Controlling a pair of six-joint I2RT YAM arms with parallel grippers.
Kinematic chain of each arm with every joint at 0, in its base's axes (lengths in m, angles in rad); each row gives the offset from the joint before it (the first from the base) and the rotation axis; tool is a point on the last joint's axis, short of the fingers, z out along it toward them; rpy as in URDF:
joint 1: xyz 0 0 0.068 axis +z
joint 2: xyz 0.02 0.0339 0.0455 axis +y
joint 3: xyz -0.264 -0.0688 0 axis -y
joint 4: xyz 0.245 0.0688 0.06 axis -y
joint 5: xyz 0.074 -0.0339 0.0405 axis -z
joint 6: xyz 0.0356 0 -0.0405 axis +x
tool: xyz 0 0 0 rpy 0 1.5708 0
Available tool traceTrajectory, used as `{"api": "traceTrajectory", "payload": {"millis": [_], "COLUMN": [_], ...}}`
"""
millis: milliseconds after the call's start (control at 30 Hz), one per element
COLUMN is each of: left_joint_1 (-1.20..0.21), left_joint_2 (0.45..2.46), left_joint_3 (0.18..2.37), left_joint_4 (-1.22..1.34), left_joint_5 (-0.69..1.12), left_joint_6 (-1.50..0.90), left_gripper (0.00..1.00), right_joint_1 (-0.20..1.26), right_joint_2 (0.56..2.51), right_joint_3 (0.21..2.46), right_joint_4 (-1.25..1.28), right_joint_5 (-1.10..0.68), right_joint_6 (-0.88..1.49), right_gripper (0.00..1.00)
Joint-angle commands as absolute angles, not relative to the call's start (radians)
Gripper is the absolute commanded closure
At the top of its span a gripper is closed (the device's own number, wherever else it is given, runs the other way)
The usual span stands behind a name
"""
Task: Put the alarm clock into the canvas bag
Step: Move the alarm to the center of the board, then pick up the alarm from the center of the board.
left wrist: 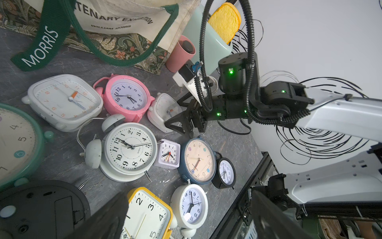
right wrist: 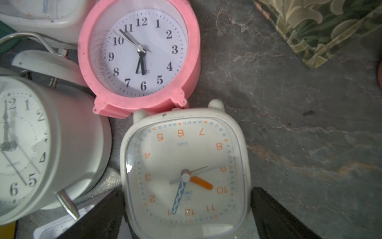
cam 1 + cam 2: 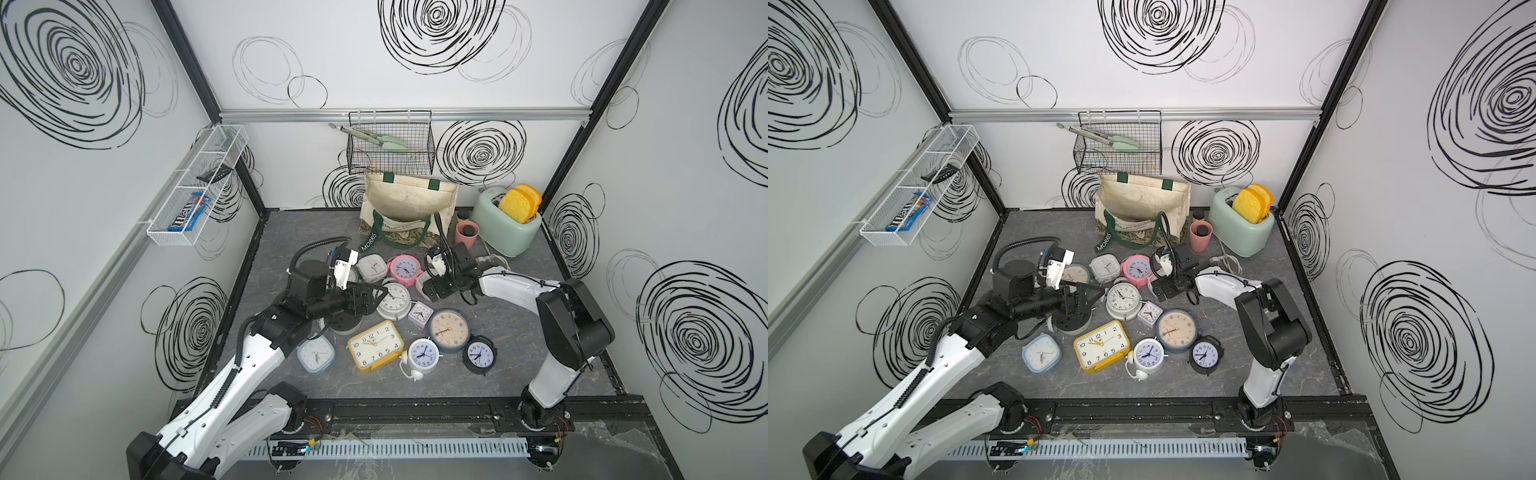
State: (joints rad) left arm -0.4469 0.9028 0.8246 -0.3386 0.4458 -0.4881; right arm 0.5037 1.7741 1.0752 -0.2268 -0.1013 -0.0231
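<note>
White walls (image 3: 353, 62) are printed with black scribble swirls (image 3: 436, 25). The grey marbled floor (image 3: 457, 390) is bounded by black frame posts (image 3: 189, 62).

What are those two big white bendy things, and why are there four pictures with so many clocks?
They are a robot's left arm and right arm. Two pictures look down from a camera overhead; two come from cameras on the wrists. The table holds many alarm clocks, a canvas bag, a pink cup and a toaster. Each arm ends in a claw. The left claw is open and empty. The right claw stands open around a white square clock lying on the table.
</note>
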Motion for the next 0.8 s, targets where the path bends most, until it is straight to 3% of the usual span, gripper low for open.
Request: {"api": "traceTrajectory", "payload": {"millis": [0, 433, 767], "left_joint_1": [-0.451, -0.450, -0.443], "left_joint_2": [0.897, 0.881, 0.849], "left_joint_3": [0.812, 0.787, 0.775], "left_joint_4": [-0.279, -0.273, -0.293], "left_joint_5": [0.462, 0.463, 0.451], "left_joint_6": [-0.492, -0.499, -0.497], "left_gripper": [0.04, 0.04, 0.04], "right_joint_1": [0.503, 0.572, 0.627], "right_joint_2": [1.878, 1.843, 1.934], "right_joint_3": [1.113, 1.188, 1.195], "right_joint_4": [-0.400, -0.495, -0.544], "right_joint_5": [-0.152, -0.054, 0.027], "right_joint_6": [0.014, 0.074, 0.100], "right_gripper": [0.03, 0.03, 0.03]}}
